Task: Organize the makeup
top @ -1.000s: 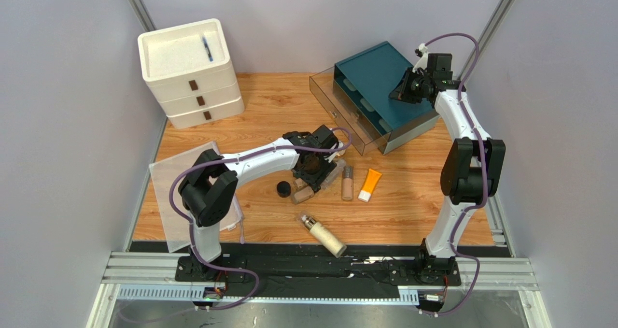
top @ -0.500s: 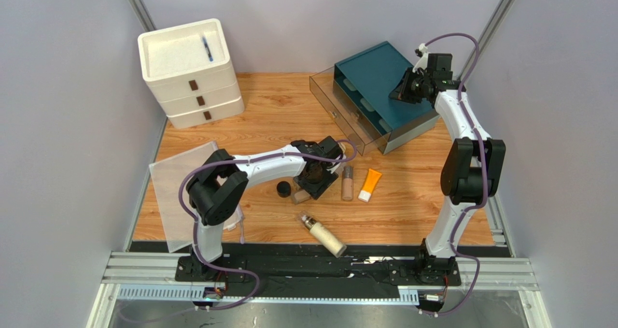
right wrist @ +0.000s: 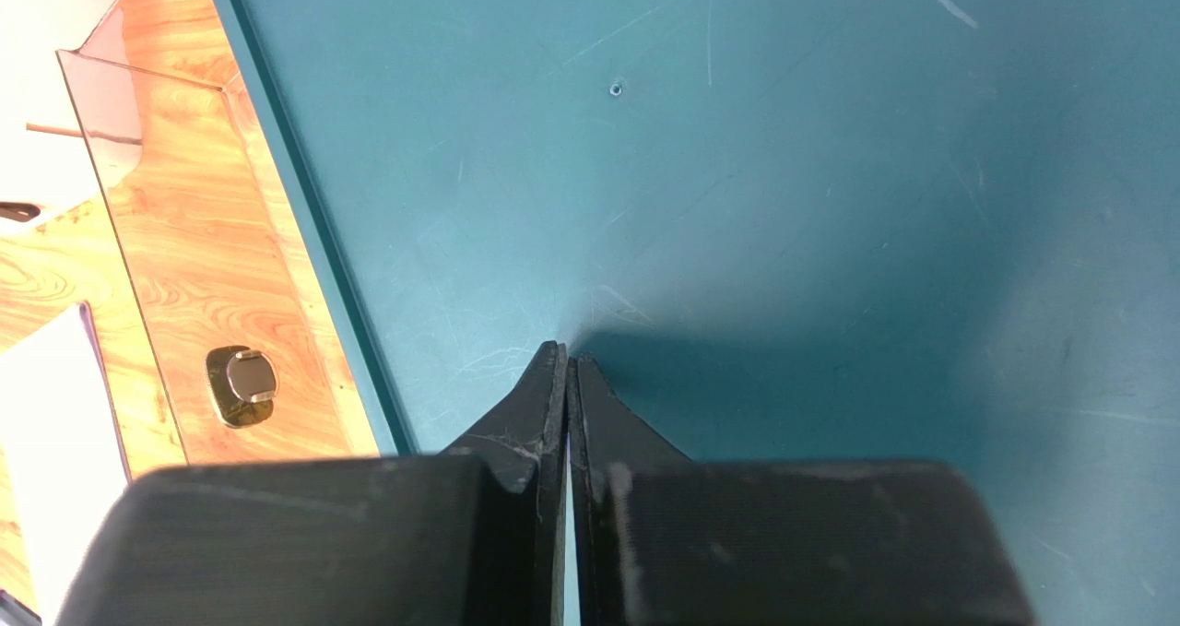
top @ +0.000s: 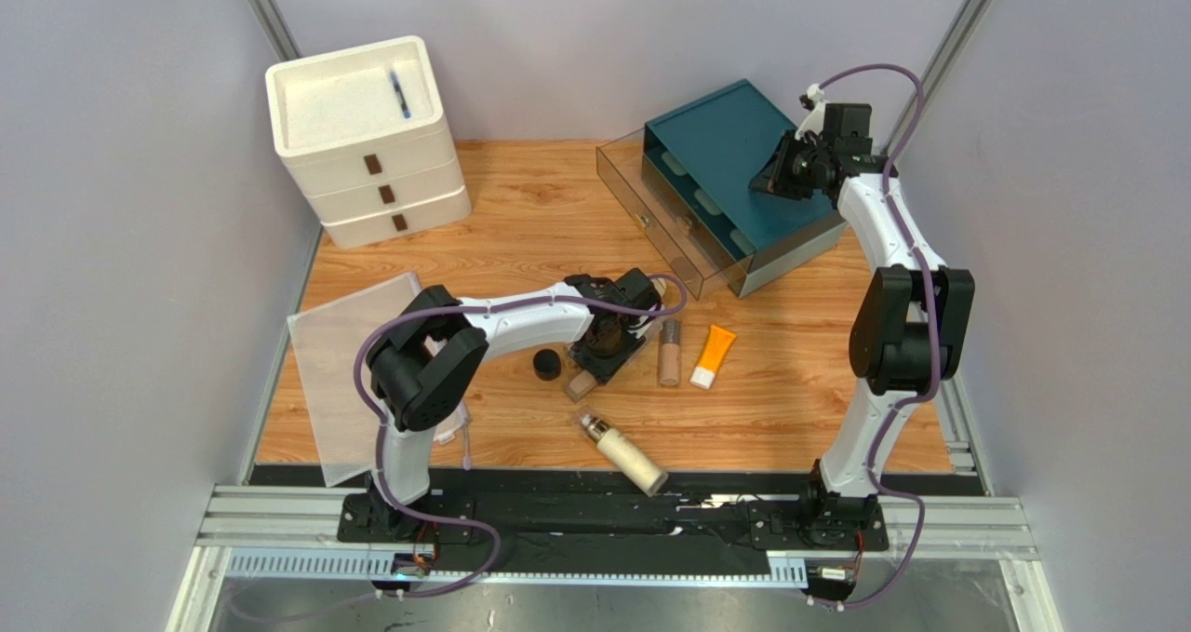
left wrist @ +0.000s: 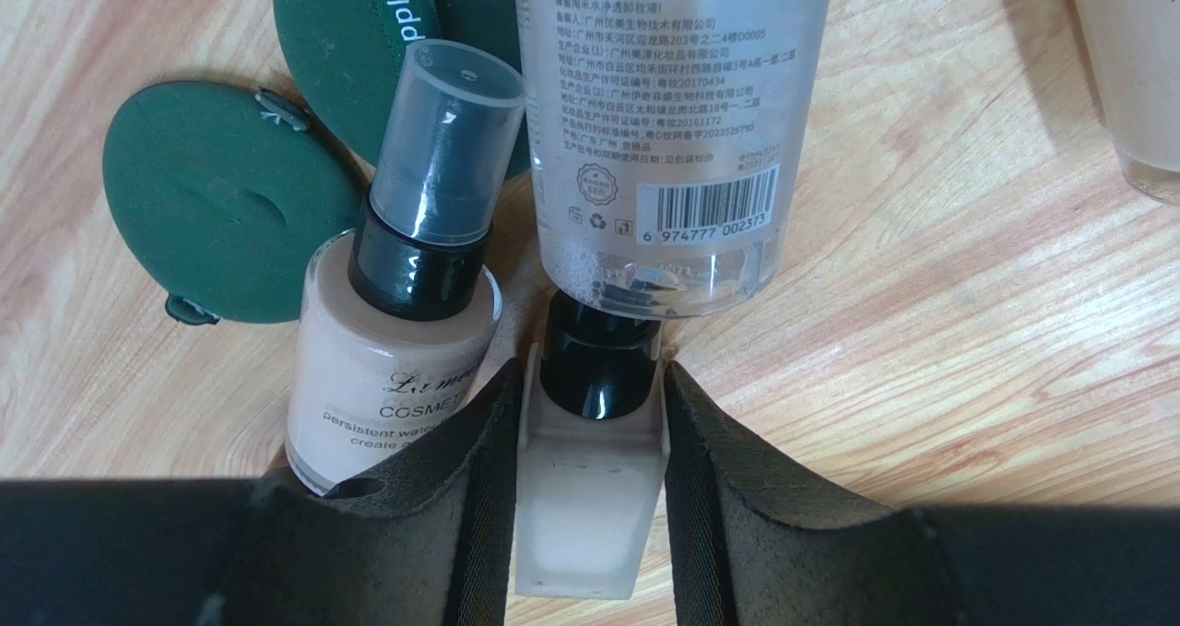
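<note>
Left gripper (left wrist: 592,377): black padded fingers pressed on both sides of pale square bottle (left wrist: 589,516). Its glossy black cap touches clear bottle (left wrist: 665,128) at 12 o'clock, barcode 6 974777 002373. At 10 o'clock: round beige bottle (left wrist: 395,363), "COSMET", clear cap. Beyond: matte green compacts (left wrist: 222,197), "pple". Right gripper (right wrist: 568,363) closed over scratched teal organizer (right wrist: 831,170). Since a second ago, left gripper has shifted toward 5 o'clock; right unmoved.

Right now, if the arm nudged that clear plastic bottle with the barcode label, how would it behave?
The clear plastic bottle with the barcode label lies on its side on the wooden table and seems round, so it would probably roll. Its glossy wall looks slippery, and the liquid inside likely adds weight.
</note>
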Motion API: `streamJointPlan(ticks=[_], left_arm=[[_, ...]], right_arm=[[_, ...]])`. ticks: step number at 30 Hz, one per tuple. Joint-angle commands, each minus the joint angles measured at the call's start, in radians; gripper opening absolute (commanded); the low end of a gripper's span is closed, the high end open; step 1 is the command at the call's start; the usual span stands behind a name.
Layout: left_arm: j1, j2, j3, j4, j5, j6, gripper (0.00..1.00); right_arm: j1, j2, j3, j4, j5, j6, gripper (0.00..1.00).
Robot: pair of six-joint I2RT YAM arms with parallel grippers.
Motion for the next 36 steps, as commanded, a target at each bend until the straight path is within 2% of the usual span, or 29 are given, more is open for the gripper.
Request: streamJointPlan(ticks=[1, 3, 8, 13, 16, 17, 23, 25, 28, 31, 36], left_arm=[[-0.003, 0.038, -0.008, 0.027, 0.005, -0.019, 0.08], [-0.003, 0.032, -0.01, 0.031, 0.006, -0.02, 0.0], [-0.003, -0.068, -0.019, 0.014, -0.016, -0.042, 0.0], [-0.003, -0.246, -0.01, 0.006, -0.077, -0.085, 0.0], [-0.003, -0.268, 0.074, -0.025, -0.09, -0.093, 0.0], [-0.003, -0.264, 0.146, -0.035, -0.087, -0.093, 0.0], [-0.003, -0.171, 0.482, -0.052, -0.025, -0.102, 0.0], [-0.002, -0.104, 0.574, -0.051, -0.005, -0.109, 0.0], [0.01, 0.021, 0.832, -0.072, 0.028, -0.131, 0.0], [0.041, 0.131, 0.979, -0.074, 0.084, -0.197, 0.0], [0.133, 0.212, 0.98, 0.064, 0.24, -0.384, 0.0]], right_arm=[[0.009, 0.089, -0.08, -0.263, 0.069, -0.031, 0.02], [0.009, 0.087, -0.08, -0.263, 0.068, -0.031, 0.02], [0.009, 0.09, -0.077, -0.262, 0.064, -0.026, 0.02], [0.01, 0.099, -0.058, -0.262, 0.066, -0.025, 0.02], [0.01, 0.106, -0.043, -0.26, 0.06, -0.019, 0.01], [0.01, 0.107, -0.038, -0.259, 0.058, -0.017, 0.01], [0.009, 0.115, -0.009, -0.271, 0.058, -0.02, 0.0], [0.01, 0.116, -0.008, -0.273, 0.055, -0.019, 0.0], [0.012, 0.118, -0.011, -0.271, 0.054, -0.016, 0.0], [0.013, 0.121, -0.012, -0.269, 0.049, -0.017, 0.0], [0.013, 0.119, -0.011, -0.276, 0.055, -0.026, 0.0]])
